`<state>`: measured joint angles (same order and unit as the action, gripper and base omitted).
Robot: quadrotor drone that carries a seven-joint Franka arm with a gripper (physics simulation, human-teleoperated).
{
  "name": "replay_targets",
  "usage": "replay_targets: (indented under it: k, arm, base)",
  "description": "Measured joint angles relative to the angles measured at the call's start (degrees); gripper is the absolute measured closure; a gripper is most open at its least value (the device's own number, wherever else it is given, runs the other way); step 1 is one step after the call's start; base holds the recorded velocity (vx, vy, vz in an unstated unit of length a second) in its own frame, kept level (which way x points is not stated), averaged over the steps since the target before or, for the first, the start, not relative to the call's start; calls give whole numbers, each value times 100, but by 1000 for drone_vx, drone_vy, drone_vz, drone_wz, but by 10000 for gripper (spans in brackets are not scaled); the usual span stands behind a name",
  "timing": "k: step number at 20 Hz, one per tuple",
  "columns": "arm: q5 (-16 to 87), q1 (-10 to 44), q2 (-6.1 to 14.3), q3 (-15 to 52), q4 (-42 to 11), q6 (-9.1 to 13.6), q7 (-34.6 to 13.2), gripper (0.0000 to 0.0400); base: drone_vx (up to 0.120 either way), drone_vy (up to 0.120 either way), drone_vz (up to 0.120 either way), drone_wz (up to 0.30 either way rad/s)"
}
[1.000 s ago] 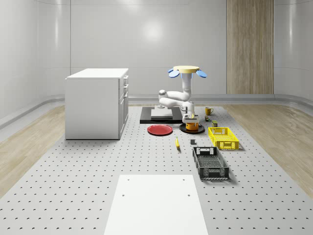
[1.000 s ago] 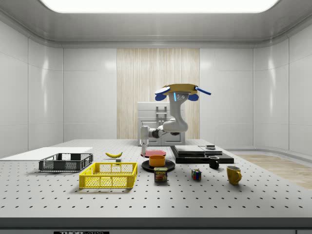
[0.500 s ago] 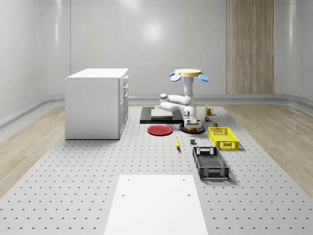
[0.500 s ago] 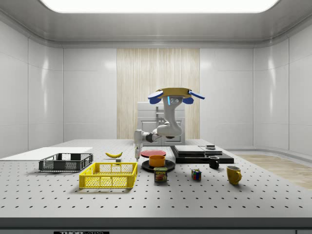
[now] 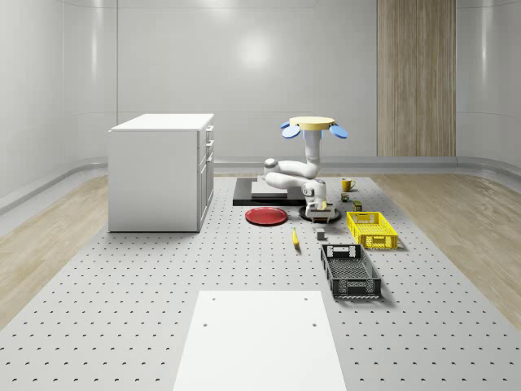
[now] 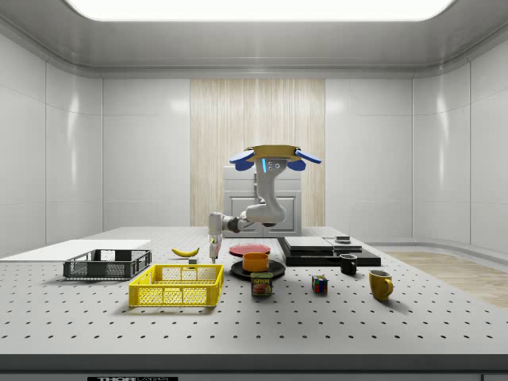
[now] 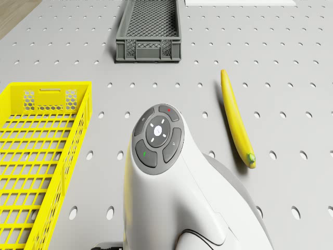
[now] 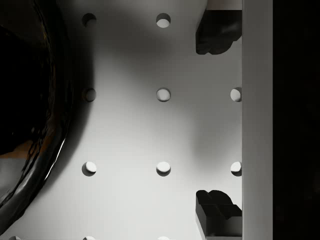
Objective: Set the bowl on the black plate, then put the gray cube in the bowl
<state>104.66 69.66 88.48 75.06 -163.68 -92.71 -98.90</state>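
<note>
Bowl [image 6: 255, 260] on black plate [image 6: 274, 271]; tool [image 8: 217, 120] beside plate, spread wide, empty.

the bowl [image 6: 255, 261] sits on the plate [image 6: 274, 271], and in the side view a spam can [image 6: 262, 284] stands in front of them, with a rubik's cube [image 6: 320, 284], a dark mug [image 6: 348, 264] and a second mug [image 6: 380, 284] off to that view's right. the basket [image 6: 178, 285] lies to the side view's left of the can, the crate [image 6: 106, 264] further left, the banana [image 6: 186, 252] between and behind them. a second plate [image 5: 266, 216] lies to the whole-scene view's left of the bowl. the drone [image 6: 274, 155] hovers above the table [image 6: 397, 325], behind the bowl in the side view; the gripper [image 6: 212, 252] hangs just beside the plate, between it and the banana.
</note>
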Motion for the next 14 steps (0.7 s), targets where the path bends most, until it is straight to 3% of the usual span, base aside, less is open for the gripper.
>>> replay_targets:
  k: [3,6,14]
  arm:
    - [0,0,1,0,0,-1,0,0]
    - [-1,1,3,0,0,-2,0,0]
    - [-2,1,5,1,0,-5,-1,0]
  base:
    - [120,0,0,0]
    - [120,-93,0,0]
    - [120,0,0,0]
